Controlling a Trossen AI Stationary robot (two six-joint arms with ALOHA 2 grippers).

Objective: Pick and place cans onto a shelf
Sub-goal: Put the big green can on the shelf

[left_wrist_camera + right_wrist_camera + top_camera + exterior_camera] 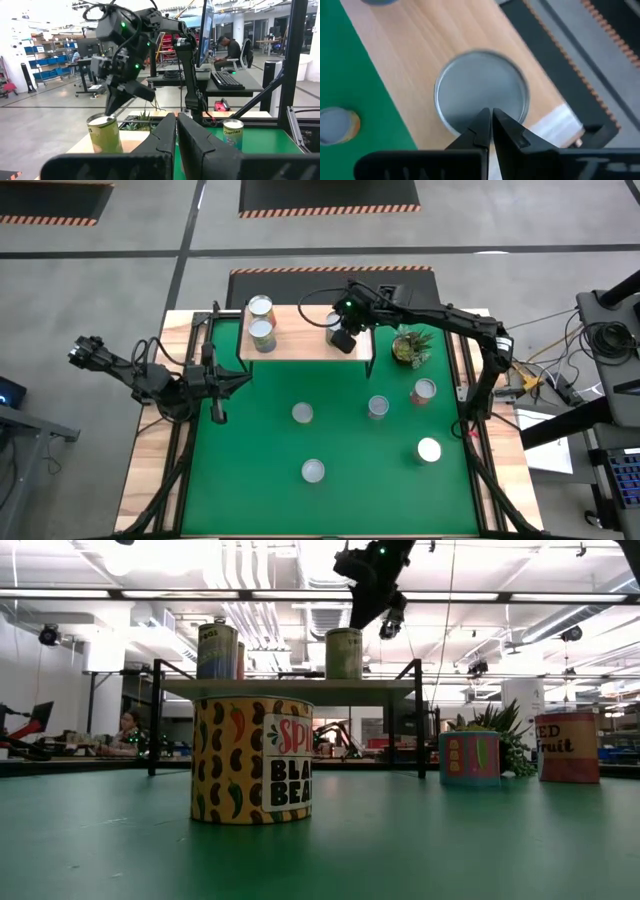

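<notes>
1. High cam was set overhead, aimed straight down; whole table was covered.
2. Low cam was placed at tabletop level, facing across toward the shelf and room; nearest can was seen close up.
3. Wrist cams were aimed past own fingers; the same shelf can was shared w/ low and high views.

The green-topped table carries five cans, a potted plant and the shelf, which bears three cans.
</notes>
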